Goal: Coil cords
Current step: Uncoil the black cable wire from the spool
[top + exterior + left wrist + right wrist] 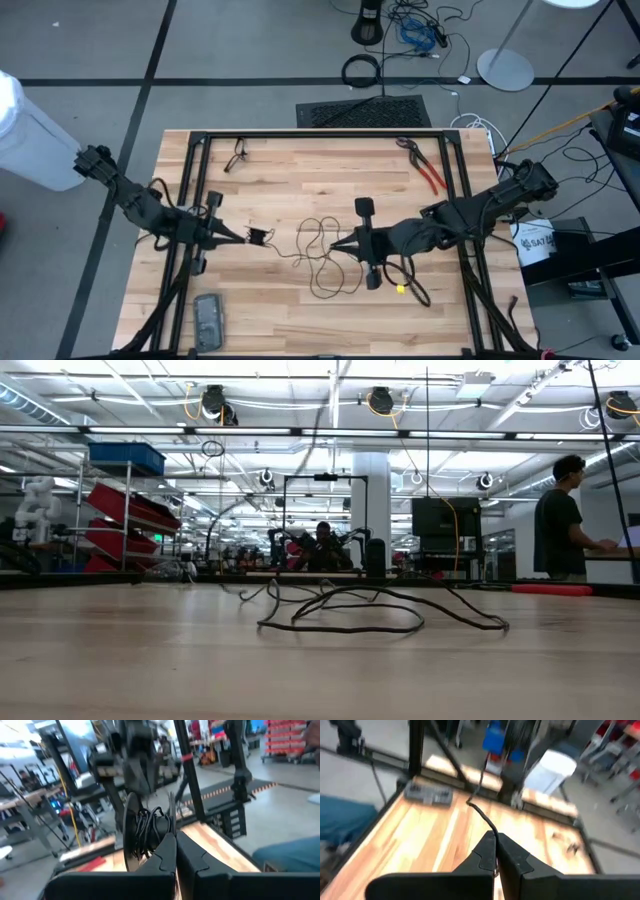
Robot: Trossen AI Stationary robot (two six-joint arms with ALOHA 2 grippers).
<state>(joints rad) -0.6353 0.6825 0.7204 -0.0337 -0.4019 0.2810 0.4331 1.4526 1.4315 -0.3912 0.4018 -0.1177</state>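
The thin black cord [325, 262] lies in loose loops on the wooden table [300, 170], between my two grippers; the low view shows those loops [350, 610] resting flat on the board. My left gripper [246, 237] comes in from the table's left and is shut on a black spool wound with the cord [259, 237]. From the table's right, my right gripper [336, 243] is shut on another stretch of the cord. The cord's pale end piece does not show. My left gripper pinches the edge of the cord-wound spool [149, 827] between its two shut fingers, at their free ends. The fingers lie level and reach in from the table's left. The spool stands up in front of the fingertips, above the board. My right gripper pinches a single strand of the cord [491, 832] between its shut fingertips. The fingers slant down, reaching in from the table's right. From the tips the strand runs on ahead [476, 810], raised off the board, and the cord's other loops lie slack on the table.
Red-handled pliers [426, 166] lie at the far right, a small dark clip [237, 155] at the far left. A grey flat device [208, 320] lies near the front left, a yellow bit [400, 288] under the right arm. Black frame rails [320, 133] border the table.
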